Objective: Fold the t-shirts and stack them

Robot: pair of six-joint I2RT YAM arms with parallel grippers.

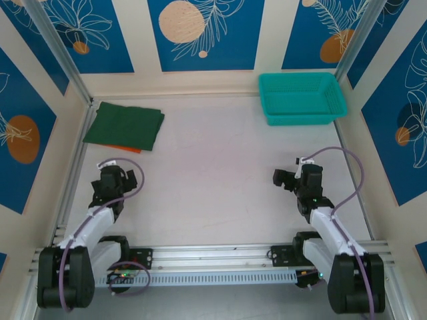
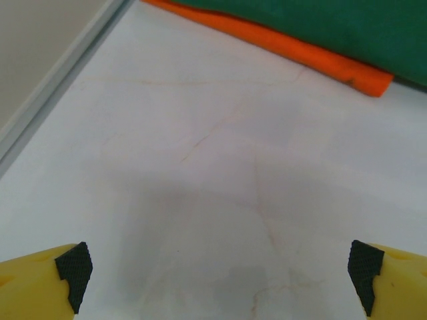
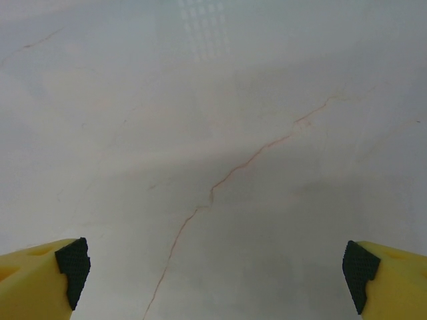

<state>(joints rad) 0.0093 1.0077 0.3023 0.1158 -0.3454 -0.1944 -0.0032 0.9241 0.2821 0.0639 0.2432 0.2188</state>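
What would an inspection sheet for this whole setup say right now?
Surface: pale table, faint hairline cracks.
Job's things: folded green t-shirt lying on the orange t-shirt, far left; only an orange edge shows.
Clutter: teal basket, far right, apart from the shirts.
Grippers: left gripper and right gripper both open, holding nothing, over bare table.
Cables: a purple cable loops along each arm.
Surroundings: blue flowered wall panels; metal rail at the near edge.
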